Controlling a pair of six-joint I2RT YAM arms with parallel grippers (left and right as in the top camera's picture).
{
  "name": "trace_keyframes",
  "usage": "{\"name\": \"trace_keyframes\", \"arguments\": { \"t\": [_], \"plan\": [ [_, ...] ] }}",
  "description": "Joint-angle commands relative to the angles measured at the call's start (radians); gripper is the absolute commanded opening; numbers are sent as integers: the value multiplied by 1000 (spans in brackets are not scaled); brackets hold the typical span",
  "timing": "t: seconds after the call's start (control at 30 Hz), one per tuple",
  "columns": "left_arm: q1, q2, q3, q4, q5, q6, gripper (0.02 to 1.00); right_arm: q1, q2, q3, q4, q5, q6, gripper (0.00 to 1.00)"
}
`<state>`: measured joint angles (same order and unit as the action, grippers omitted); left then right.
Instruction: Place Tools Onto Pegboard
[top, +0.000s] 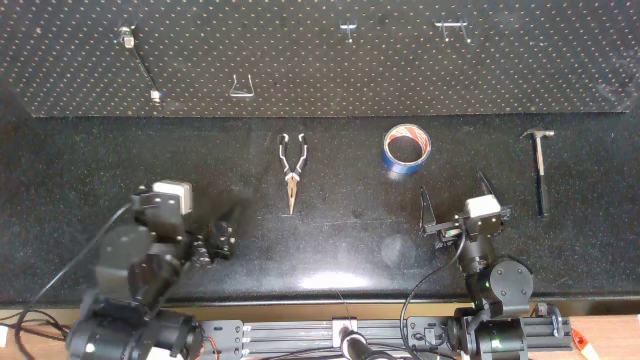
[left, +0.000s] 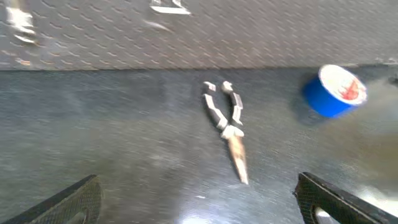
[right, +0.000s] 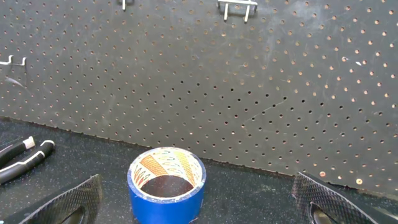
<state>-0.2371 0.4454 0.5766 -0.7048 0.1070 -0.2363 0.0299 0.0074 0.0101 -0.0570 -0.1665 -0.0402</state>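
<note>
The left gripper (left: 199, 208) and right gripper (top: 456, 203) sit near the table's (top: 200, 150) front edge, fingers spread wide, holding nothing. Bare table lies between them and the tools. The pliers (top: 292, 172) lie flat mid-table, tip toward the arms. To their right, the blue tape (top: 406, 148) lies hole-up. The hammer (top: 540, 170) lies far right, head toward the pegboard (top: 300, 50) along the far edge.

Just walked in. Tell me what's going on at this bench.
Two robot arms are set to hang tools on the pegboard, but neither holds anything. The pliers, blue tape roll and hammer lie on the black worktop. The right gripper is open, facing the tape roll. The left gripper is open, pointed toward the pliers. One slim tool hangs at the pegboard's left.
</note>
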Motion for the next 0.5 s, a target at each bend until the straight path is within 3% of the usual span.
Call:
{"name": "trace_keyframes", "arguments": {
  "t": [0.03,0.1,0.2,0.37,0.5],
  "plan": [
    [-222,167,-2,65,-161,-224,996,-4,-6,-6,-3,-1,-10,998],
    [-316,358,14,168,-172,-276,996,-4,-6,-6,-3,-1,-10,1000],
    [-394,655,183,146,-244,-309,996,-4,-6,-6,-3,-2,-10,998],
    [-391,1000,498,12,-254,-312,996,-4,-6,-6,-3,-2,-10,998],
    [-391,1168,577,19,-258,-475,998,-4,-6,-6,-3,-2,-10,998]
  ]
}}
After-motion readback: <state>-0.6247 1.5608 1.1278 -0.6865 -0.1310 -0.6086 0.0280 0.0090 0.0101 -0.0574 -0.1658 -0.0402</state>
